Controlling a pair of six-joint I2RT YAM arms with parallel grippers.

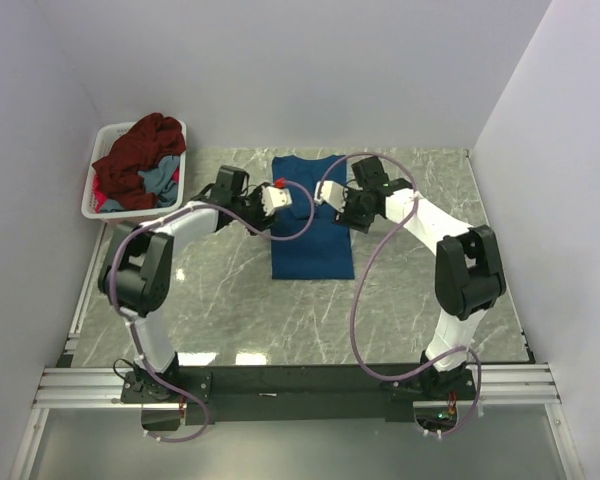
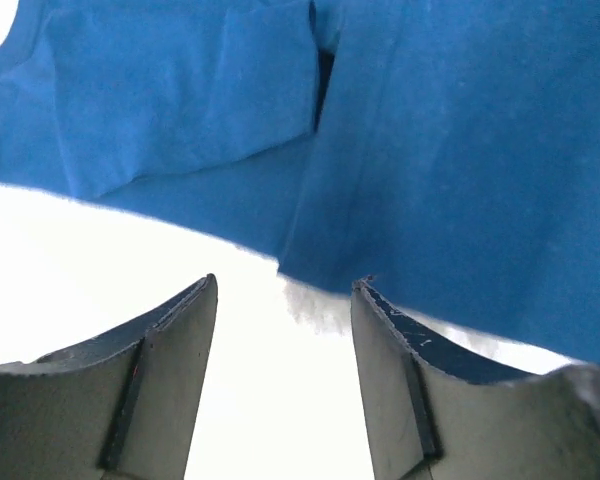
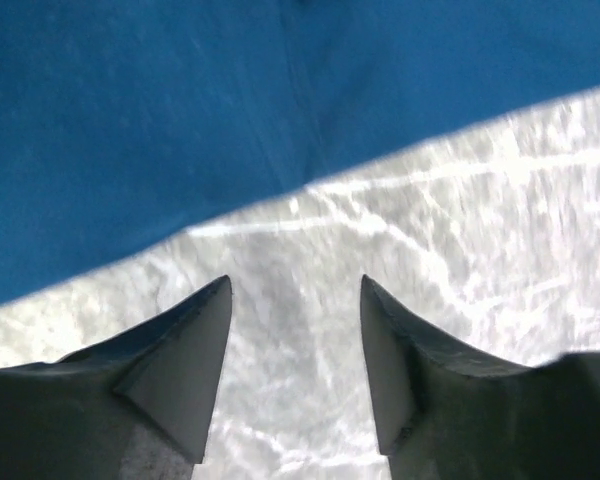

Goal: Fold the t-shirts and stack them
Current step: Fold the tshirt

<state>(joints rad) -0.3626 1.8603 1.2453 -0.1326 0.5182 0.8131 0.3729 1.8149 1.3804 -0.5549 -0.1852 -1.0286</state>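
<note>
the blue t-shirt (image 1: 312, 245) lies flat on the marble table (image 1: 230, 300), at the centre and toward the far side; it is folded into a long narrow rectangle with its long axis running away from the arm bases; both arms reach inward over its far half.

the left gripper (image 1: 292, 197) sits over the left edge of the blue t-shirt; in the left wrist view its two fingers (image 2: 170, 370) stand spread with nothing between them; the cloth edge lies just ahead of the fingertips, and a folded flap of the same shirt overlaps the upper left of that view; the table surface there is washed out to white.

the right gripper (image 1: 318, 192) sits over the right part of the shirt, near the left gripper but apart from it; in the right wrist view its fingers (image 3: 180, 370) are spread and empty, over bare marble, with the straight shirt edge just beyond the tips.

the white basket (image 1: 130, 214) stands at the far left corner of the table, well apart from the blue t-shirt; a maroon t-shirt (image 1: 140, 150) is heaped on top and spills over the rim; a grey-blue t-shirt (image 1: 158, 180) lies under it, partly hidden.
</note>
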